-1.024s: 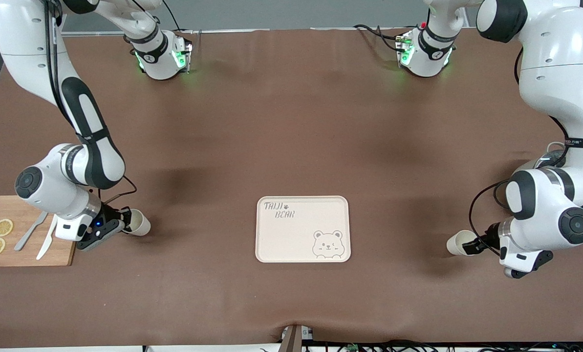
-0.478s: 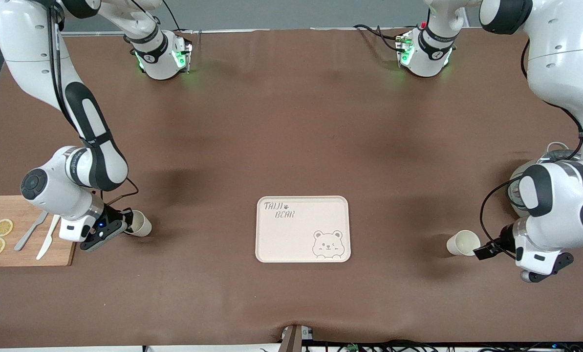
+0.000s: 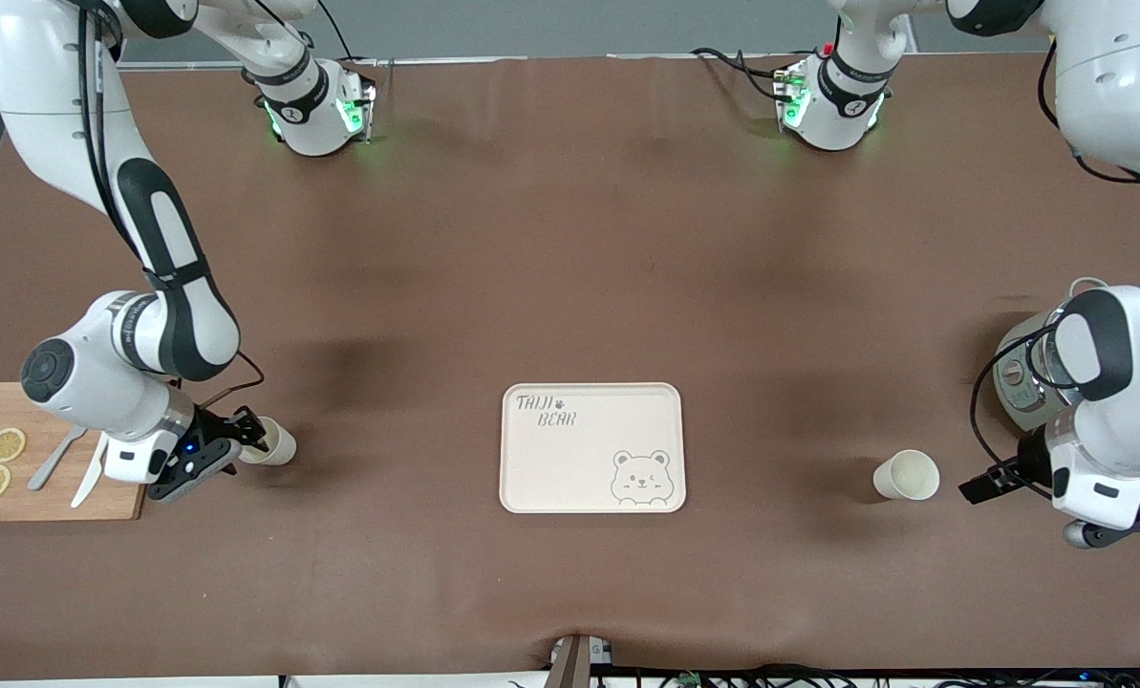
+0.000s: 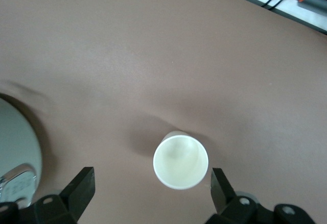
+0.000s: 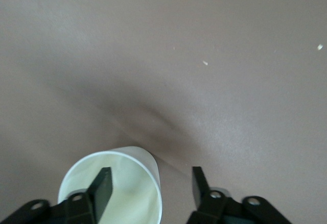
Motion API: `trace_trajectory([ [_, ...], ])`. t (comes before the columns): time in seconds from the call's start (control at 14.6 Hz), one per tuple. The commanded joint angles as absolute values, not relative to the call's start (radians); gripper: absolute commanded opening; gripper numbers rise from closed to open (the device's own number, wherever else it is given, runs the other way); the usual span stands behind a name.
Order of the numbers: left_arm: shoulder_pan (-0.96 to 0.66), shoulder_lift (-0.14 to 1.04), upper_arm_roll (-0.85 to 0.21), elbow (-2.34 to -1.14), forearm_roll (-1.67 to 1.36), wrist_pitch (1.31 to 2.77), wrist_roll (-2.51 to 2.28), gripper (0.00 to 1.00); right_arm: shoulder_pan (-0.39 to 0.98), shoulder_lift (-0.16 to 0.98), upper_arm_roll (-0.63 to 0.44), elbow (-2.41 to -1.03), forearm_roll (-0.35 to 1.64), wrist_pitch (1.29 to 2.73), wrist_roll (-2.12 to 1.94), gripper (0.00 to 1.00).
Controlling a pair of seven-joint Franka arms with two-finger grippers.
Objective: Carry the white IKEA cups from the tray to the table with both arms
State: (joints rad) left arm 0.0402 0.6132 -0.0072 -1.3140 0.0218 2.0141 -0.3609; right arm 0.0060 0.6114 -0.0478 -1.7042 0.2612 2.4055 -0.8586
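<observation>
My left gripper (image 3: 973, 488) hung high over the brown table (image 3: 570, 239) at the left arm's end, fingers spread wide and holding nothing. The small off-white handleless cup (image 3: 906, 475) stood upright on the cloth well below its tips, apart from them. My left wrist view showed what the front view could not: both black fingers (image 4: 82, 183) framed the round rim of that cup (image 4: 181, 161) with clear gaps on either side, and I could look straight down into its hollow. That same view caught the pale edge of the grey glass-lidded pot (image 4: 15, 152), which in the front view sat partly hidden by my left arm (image 3: 1014, 382).

At the right arm's end, my right gripper (image 3: 245, 438) was at the second off-white cup (image 3: 271, 445), which stood beside the wooden cutting board (image 3: 120, 497). From the front the fingers seemed to touch the rim. My right wrist view settled it: the fingers were parted, one finger (image 5: 102, 185) down inside the cup's mouth (image 5: 127, 183) and the other outside the wall, neither pinching it.

The cream rectangular tray printed with a bear (image 3: 592, 448) lay between the two cups, well apart from both. Only the front view showed it.
</observation>
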Motion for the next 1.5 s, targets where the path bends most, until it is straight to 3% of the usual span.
trace_trajectory([
  [0.0, 0.037, 0.542, -0.014, -1.338, 0.046, 1.948, -0.336, 1.00, -0.005, 0.624, -0.037, -1.619, 0.279, 2.312, -0.850, 1.00],
  [0.68, 0.020, 0.362, -0.073, -1.339, 0.029, 1.766, -0.330, 1.00, 0.023, 0.574, -0.043, -1.287, 0.126, 1.781, -0.543, 1.00],
  [1.43, 0.020, 0.238, -0.132, -1.322, 0.029, 1.617, -0.334, 1.00, 0.057, 0.341, -0.040, -1.253, 0.072, 1.520, -0.233, 1.00],
])
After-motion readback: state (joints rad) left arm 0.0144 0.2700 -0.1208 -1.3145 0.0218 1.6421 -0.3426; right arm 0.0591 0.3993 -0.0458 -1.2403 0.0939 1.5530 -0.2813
